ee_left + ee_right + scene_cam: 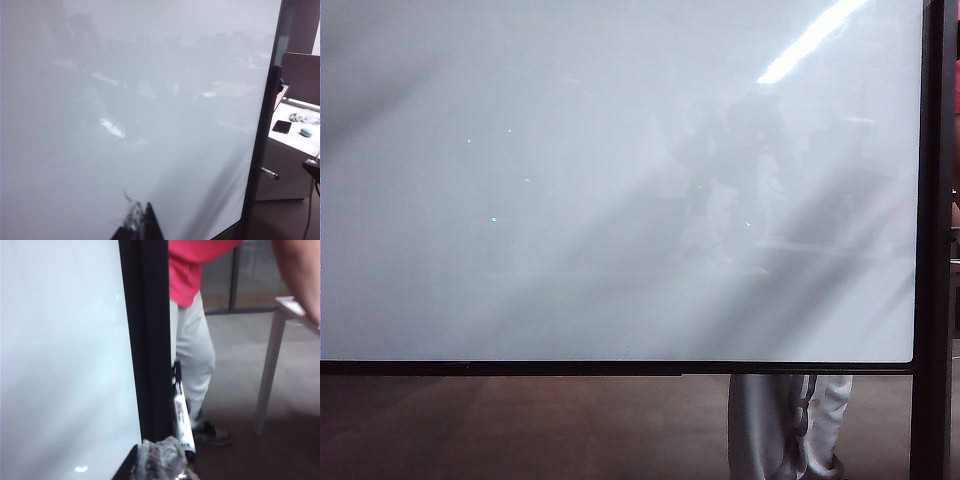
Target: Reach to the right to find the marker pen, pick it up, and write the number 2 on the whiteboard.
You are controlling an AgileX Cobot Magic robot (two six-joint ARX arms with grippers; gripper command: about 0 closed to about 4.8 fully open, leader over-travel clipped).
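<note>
Right wrist view: my right gripper point(161, 460), wrapped in clear film, sits low beside the whiteboard's black frame post point(147, 340), fingers pressed together.
Marker pen: the slim white-barrelled marker pen with dark print point(182, 420) rises just beyond my fingertips, alongside the post; whether I pinch it, I cannot tell.
Whiteboard: the large glossy white whiteboard point(570, 200) is unmarked.
Left gripper: my left gripper point(137, 225) points at the board; its spread I cannot tell.

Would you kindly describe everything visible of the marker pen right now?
The marker pen shows only in the right wrist view: a slim white barrel with dark printed lettering and black ends. It stands nearly upright beside the whiteboard's black frame, its lower end near the shut right gripper. Whether the gripper touches it cannot be told.
</note>
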